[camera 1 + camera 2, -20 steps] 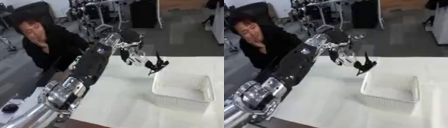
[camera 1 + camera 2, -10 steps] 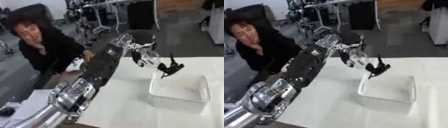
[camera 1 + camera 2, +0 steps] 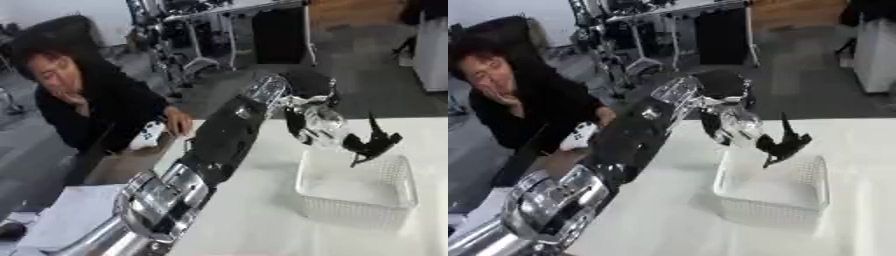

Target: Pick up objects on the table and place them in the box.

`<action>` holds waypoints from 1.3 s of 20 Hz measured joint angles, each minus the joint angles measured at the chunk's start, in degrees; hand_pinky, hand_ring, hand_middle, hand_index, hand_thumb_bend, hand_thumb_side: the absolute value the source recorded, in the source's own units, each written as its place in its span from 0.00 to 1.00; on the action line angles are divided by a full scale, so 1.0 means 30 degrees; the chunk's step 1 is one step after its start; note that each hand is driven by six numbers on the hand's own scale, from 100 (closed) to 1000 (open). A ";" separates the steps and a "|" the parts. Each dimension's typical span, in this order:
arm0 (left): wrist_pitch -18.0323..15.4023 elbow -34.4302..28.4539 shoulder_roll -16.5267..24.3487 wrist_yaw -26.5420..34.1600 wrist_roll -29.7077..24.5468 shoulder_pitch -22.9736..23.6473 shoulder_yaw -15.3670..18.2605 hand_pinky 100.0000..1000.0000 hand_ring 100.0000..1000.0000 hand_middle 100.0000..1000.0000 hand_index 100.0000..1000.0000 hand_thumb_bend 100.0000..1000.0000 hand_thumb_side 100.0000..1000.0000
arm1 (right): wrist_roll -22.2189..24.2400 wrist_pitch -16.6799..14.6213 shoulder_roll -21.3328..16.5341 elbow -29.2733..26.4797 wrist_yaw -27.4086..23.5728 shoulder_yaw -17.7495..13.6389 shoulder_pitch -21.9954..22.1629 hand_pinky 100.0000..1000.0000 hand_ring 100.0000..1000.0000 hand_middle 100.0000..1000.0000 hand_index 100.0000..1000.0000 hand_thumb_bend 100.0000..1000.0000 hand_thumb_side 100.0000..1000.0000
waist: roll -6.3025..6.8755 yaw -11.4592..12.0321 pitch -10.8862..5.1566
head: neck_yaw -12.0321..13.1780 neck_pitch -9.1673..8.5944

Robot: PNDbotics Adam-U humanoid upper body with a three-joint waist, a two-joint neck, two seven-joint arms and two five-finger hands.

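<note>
Basket (image 3: 395,185) on table (image 3: 254,220), right of centre — left hand (image 3: 372,142) above its far rim.

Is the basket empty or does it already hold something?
Looks empty: the basket floor shows only white mesh. The left hand hangs above its rim.

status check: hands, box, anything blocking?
Left robot hand over the white mesh box, fingers pointing sideways, grip unclear. Right robot hand not in view. Box interior looks empty. Nothing blocking seen.

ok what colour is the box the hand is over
White, with mesh-like walls: the box under the left hand shows best in the left eye view.
</note>
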 measured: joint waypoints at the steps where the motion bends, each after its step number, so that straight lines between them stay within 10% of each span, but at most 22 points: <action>1: -0.0011 0.0046 -0.0005 -0.0037 -0.0013 0.0000 -0.0014 0.00 0.00 0.00 0.09 0.00 0.39 | 0.0000 0.0000 0.0004 0.0000 0.0000 0.0000 -0.0001 0.40 0.48 0.54 0.84 0.19 1.00 | 0.0000 -0.0006 0.0000 | 0.0000 0.0000; 3: -0.0054 0.0144 -0.0065 -0.0168 -0.0146 0.0000 -0.0035 0.00 0.03 0.09 0.21 0.00 0.58 | 0.0000 -0.0002 0.0006 0.0000 0.0000 0.0000 -0.0002 0.40 0.48 0.54 0.84 0.19 1.00 | 0.0004 -0.0007 0.0000 | 0.0000 0.0000; 9: -0.0215 0.0652 -0.0143 -0.1182 -0.2987 -0.0002 -0.0039 0.62 0.66 0.61 0.63 0.00 0.99 | -0.0001 -0.0003 0.0007 0.0000 0.0000 0.0000 -0.0002 0.40 0.48 0.53 0.84 0.19 1.00 | 0.0005 -0.0001 0.0000 | -0.0016 0.0000; 19: -0.0978 0.0411 -0.0139 -0.1233 -0.4793 0.0010 -0.0026 0.84 0.86 0.79 0.77 0.15 1.00 | -0.0012 -0.0014 0.0008 0.0000 0.0000 0.0000 -0.0003 0.40 0.48 0.53 0.84 0.19 1.00 | 0.0007 0.0008 0.0000 | -0.0031 0.0002; 26: -0.1416 0.0228 -0.0125 -0.1132 -0.4379 0.0031 -0.0008 1.00 1.00 1.00 1.00 0.47 1.00 | -0.0031 -0.0035 0.0008 0.0000 0.0000 0.0000 -0.0004 0.40 0.48 0.53 0.84 0.19 1.00 | 0.0017 0.0008 0.0000 | -0.0173 0.0003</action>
